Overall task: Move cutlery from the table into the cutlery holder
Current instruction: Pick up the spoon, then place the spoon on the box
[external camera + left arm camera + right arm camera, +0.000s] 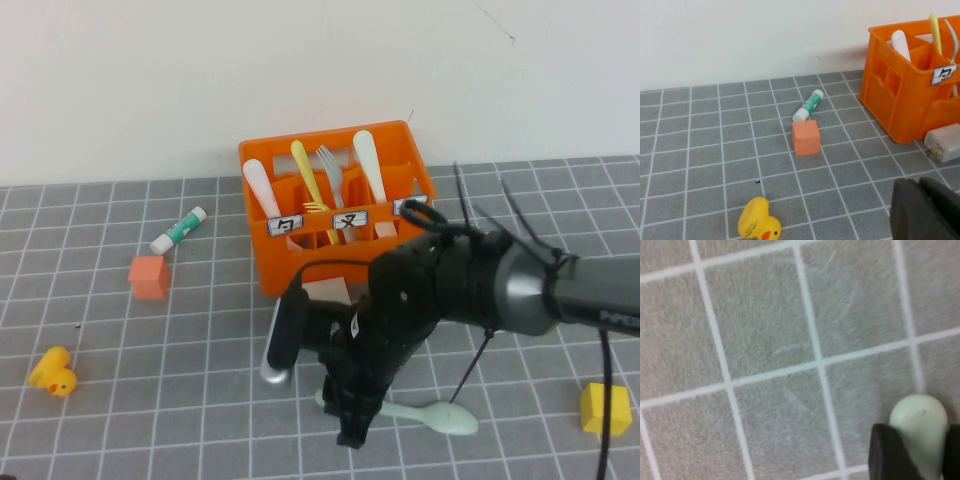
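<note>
A pale mint-green spoon point(445, 417) is held just above the grey tiled table point(180, 400) in front of the orange cutlery holder point(300, 262). My right gripper point(351, 428) reaches down over its handle end. In the right wrist view the right gripper point(918, 452) is shut on the spoon point(918, 422), whose rounded end sits between the two black fingers point(889, 456). The holder has a yellow fork point(308, 178), a grey fork point(334, 170) and two white spoons standing in it. My left gripper point(926, 210) hovers shut and empty above the table, left of the holder point(900, 95).
An orange cube point(148, 276), a glue stick point(178, 229) and a yellow duck point(53, 372) lie to the left. A white adapter point(326, 292) sits against the holder's front. A yellow block point(605, 408) rests at the near right.
</note>
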`<state>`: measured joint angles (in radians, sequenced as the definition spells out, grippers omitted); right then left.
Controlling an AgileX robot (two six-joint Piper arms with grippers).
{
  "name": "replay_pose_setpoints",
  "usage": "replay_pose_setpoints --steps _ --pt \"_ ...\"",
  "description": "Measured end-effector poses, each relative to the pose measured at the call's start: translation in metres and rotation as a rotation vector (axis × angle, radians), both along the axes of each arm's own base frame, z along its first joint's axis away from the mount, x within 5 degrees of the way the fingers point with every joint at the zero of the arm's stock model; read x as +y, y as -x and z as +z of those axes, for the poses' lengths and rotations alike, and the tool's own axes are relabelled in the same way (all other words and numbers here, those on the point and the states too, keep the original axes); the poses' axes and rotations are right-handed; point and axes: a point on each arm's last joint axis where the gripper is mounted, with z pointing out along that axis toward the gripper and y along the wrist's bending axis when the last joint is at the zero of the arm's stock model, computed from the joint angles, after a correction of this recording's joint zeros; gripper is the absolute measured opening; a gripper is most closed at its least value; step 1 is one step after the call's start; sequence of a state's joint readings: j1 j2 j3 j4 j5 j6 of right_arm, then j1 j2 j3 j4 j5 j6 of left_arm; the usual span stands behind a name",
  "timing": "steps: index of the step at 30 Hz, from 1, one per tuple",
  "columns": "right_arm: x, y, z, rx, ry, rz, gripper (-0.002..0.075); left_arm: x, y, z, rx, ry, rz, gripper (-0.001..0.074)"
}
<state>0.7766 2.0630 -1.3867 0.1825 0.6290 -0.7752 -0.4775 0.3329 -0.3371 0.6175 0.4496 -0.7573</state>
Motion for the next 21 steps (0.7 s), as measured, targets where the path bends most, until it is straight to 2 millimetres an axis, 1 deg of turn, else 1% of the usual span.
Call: replay_pose_setpoints --steps 6,11,15,18,21 --pt "0.002 0.0 0.03 -0.064 -0.097 -0.027 0.0209 0.0 0.0 0.0 0.001 0.004 0.001 -0.0001" --pt "0.004 0.0 0.05 -0.104 -0.181 -0.059 0.0209 0.0 0.0 0.0 0.001 0.004 0.001 -0.0001" --pt "0.006 -0.001 0.07 -0.146 -0.276 -0.099 0.0209 0.0 0.0 0.0 0.001 0.004 0.001 -0.0001" --pt "0.005 0.0 0.093 -0.196 -0.357 -0.125 0.0209 0.0 0.0 0.0 0.001 0.004 0.001 -0.0001" --pt "0.001 0.002 0.122 -0.276 -0.442 -0.141 0.0209 0.0 0.0 0.0 0.001 0.004 0.001 -0.0001"
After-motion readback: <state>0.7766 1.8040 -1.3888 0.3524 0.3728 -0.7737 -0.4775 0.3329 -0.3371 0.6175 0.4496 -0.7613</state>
